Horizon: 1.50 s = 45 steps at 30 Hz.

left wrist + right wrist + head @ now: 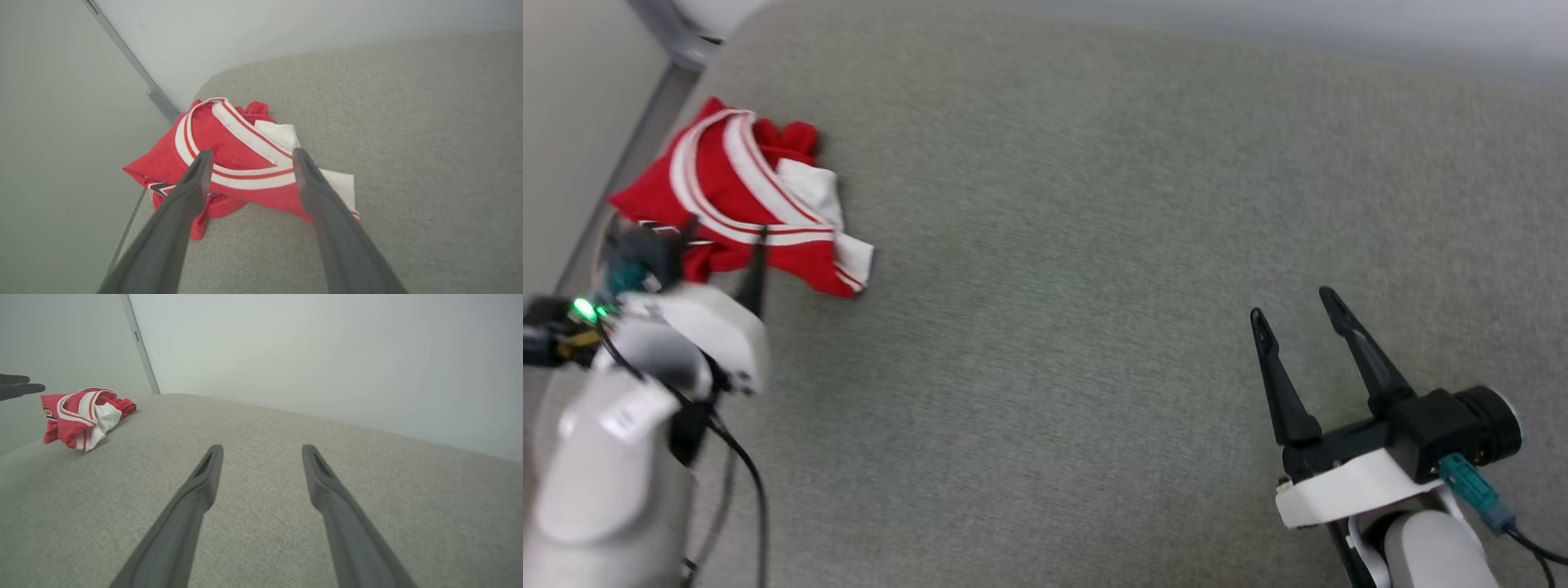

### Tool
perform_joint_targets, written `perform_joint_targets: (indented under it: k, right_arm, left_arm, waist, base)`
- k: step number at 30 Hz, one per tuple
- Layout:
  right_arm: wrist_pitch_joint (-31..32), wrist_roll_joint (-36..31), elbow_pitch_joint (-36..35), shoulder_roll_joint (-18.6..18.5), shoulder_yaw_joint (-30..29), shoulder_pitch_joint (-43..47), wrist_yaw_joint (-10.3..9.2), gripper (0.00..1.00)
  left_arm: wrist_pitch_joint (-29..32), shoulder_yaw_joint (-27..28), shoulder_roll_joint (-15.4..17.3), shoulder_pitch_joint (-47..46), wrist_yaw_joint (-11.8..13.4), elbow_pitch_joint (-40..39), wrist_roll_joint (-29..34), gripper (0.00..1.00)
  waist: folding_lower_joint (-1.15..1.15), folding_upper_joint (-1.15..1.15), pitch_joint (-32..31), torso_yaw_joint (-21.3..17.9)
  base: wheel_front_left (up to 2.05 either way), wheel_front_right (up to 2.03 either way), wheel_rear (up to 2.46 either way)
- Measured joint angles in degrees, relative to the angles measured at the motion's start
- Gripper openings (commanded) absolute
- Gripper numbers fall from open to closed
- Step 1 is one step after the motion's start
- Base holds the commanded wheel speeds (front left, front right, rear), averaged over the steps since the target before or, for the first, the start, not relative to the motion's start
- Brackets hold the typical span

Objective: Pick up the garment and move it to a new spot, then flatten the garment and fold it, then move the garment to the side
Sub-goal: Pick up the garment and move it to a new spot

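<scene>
The left gripper (252,153) hangs spread over the crumpled garment (727,188), fingers apart on either side of the striped collar, pinching nothing. Whether the tips touch the cloth cannot be told. The garment lies bunched at the far left corner of the grey fabric surface (1094,245). The right gripper (1291,303) is also spread and empty, well apart at the near right.

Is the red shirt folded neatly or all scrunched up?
Scrunched up: the garment lies in a crumpled heap, red and white cloth bunched together with stripes looping across it, not spread flat.
</scene>
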Motion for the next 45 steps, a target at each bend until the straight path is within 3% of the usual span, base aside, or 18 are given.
perform_joint_targets:
  k: [6,10,13,19,21,27,34,42,45]
  right_arm:
    - [0.0,-1.1,-0.6,0.0,0.2,-2.1,0.0,1.0]
    - [0.0,-1.8,-0.9,0.0,0.3,-2.8,0.0,1.0]
    - [0.0,-1.9,-1.1,0.0,0.4,-3.0,0.0,1.0]
    - [0.0,-1.9,-1.0,0.0,0.3,-3.7,0.0,1.0]
    - [0.0,-1.9,-1.0,0.0,0.4,-3.9,0.0,1.0]
    - [0.0,-1.8,-0.1,0.0,0.1,-4.1,0.0,1.0]
    - [0.0,-0.5,1.5,0.0,0.0,-3.1,0.0,1.0]
    - [0.0,2.1,2.8,0.0,-0.3,0.3,0.0,1.0]
    - [0.0,3.3,3.5,0.0,-0.5,2.2,0.0,1.0]
  left_arm:
    - [13.2,-6.1,9.1,-9.5,-0.4,4.8,-8.6,1.0]
    - [23.6,-10.4,12.6,-12.0,-0.4,5.9,-19.6,1.0]
    - [29.8,-12.8,16.3,-12.9,-0.4,6.2,-23.9,1.0]
    - [35.1,-14.7,18.6,-13.0,-0.4,7.0,-29.5,1.0]
    - [35.9,-14.8,18.9,-12.9,-0.4,7.1,-30.8,0.0]
    - [33.4,-15.5,19.6,-11.4,-0.3,6.6,-30.4,0.0]
    - [24.8,-13.3,21.0,-9.8,2.8,3.4,-28.4,0.0]
    - [16.5,-11.3,23.9,-7.8,6.6,-8.0,-24.2,0.0]
    - [14.9,-11.8,24.3,-7.1,7.0,-12.0,-22.8,0.0]
  waist:
    - [0.0,0.0,4.8,-3.5]
    - [0.0,0.0,7.4,-5.6]
    - [0.0,0.0,9.0,-6.9]
    - [-0.01,0.0,11.1,-8.4]
    - [-0.01,0.0,11.3,-8.6]
    - [-0.01,0.0,9.9,-8.4]
    - [-0.01,0.0,4.4,-7.8]
    - [-0.02,0.0,-4.3,-7.4]
    - [-0.03,0.0,-7.6,-7.4]
  base:
    - [0.0,0.0,0.0]
    - [0.0,0.0,0.0]
    - [0.0,0.0,0.0]
    - [0.0,0.0,0.0]
    - [0.0,0.0,0.0]
    - [0.0,0.0,0.0]
    - [0.0,0.0,0.0]
    - [0.0,0.0,0.0]
    - [0.0,0.0,0.0]
